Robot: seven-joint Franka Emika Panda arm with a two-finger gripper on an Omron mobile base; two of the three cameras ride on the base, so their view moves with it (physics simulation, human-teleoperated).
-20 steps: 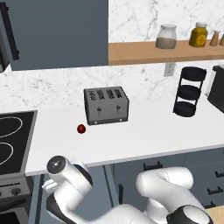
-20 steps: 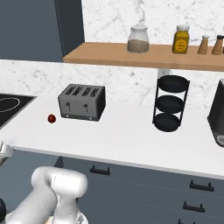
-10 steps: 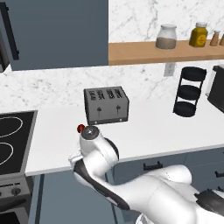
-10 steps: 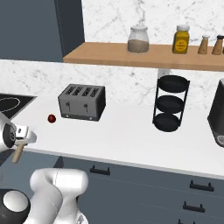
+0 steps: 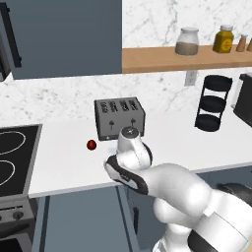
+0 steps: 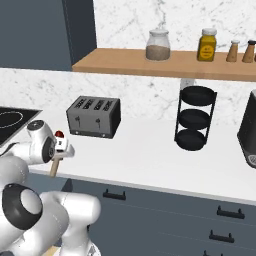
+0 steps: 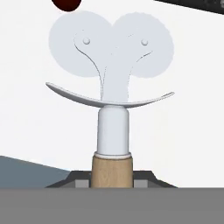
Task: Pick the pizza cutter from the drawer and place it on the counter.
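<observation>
My gripper (image 7: 112, 181) is shut on the tan wooden handle of the pizza cutter (image 7: 112, 131). Its pale round wheel head (image 7: 109, 52) points away from the hand, above the white counter (image 7: 183, 131). In the right base view the gripper (image 6: 61, 150) hovers at the counter's front edge left of the toaster, and the cutter's handle (image 6: 54, 168) sticks down below it. In the left base view my arm's wrist (image 5: 130, 147) stands over the counter (image 5: 69, 167) and covers the gripper. The drawer is in view left of my arm.
A dark grey toaster (image 5: 119, 118) stands at the back of the counter, a small dark red ball (image 5: 91, 144) to its left. A black stovetop (image 5: 12, 157) lies far left. A black tiered rack (image 6: 195, 117) stands on the right, and jars (image 6: 158, 45) sit on the wooden shelf above.
The arm has risen from below the counter's edge with the pizza cutter in the gripper, and now holds it at counter height in front of the toaster.
</observation>
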